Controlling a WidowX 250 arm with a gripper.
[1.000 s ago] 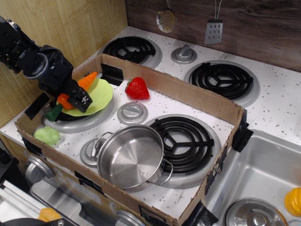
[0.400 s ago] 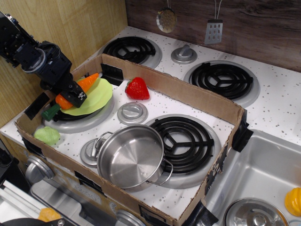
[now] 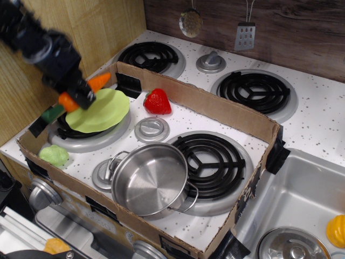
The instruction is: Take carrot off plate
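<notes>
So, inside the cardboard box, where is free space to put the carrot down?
The gripper holds the carrot above the plate. Bare speckled counter lies between the strawberry, the round knob and the cardboard wall. The front is crowded: pot, green toy.

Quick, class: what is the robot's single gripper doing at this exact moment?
Gripper: closed on the tapered orange plastic toy carrot, held raised above the round lime-green plastic plate.
</notes>
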